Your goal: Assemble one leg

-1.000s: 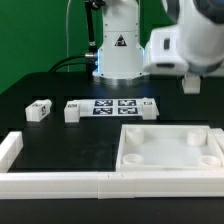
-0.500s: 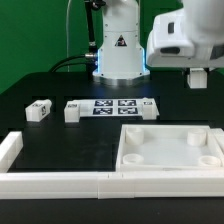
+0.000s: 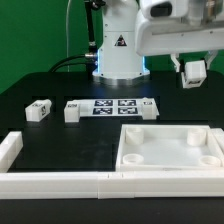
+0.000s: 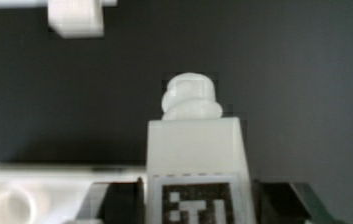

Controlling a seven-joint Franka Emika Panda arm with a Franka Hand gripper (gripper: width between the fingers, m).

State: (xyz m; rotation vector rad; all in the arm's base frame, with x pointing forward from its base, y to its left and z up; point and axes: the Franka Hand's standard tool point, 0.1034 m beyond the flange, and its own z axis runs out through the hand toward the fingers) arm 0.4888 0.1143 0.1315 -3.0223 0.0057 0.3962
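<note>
My gripper (image 3: pixel 192 76) hangs high at the exterior view's right, above the table, shut on a leg (image 3: pixel 193 70), a small white block with tag markers. In the wrist view the leg (image 4: pixel 194 150) sits between my dark fingers (image 4: pixel 127 203), tag facing the camera, its rounded peg end pointing away. Two more legs (image 3: pixel 39 110) (image 3: pixel 73 111) lie on the black table at the left. A third white block (image 3: pixel 148 110) lies at the right end of the marker board (image 3: pixel 113 106).
The large white square slab (image 3: pixel 170 160) with round corner sockets lies at the front right. A long white wall (image 3: pixel 60 182) runs along the front edge, with a short arm (image 3: pixel 9 148) at the left. The robot base (image 3: pixel 118 50) stands behind.
My gripper has risen and the arm has moved toward the exterior view's camera, carrying the leg with it. The parts on the table have not moved.
</note>
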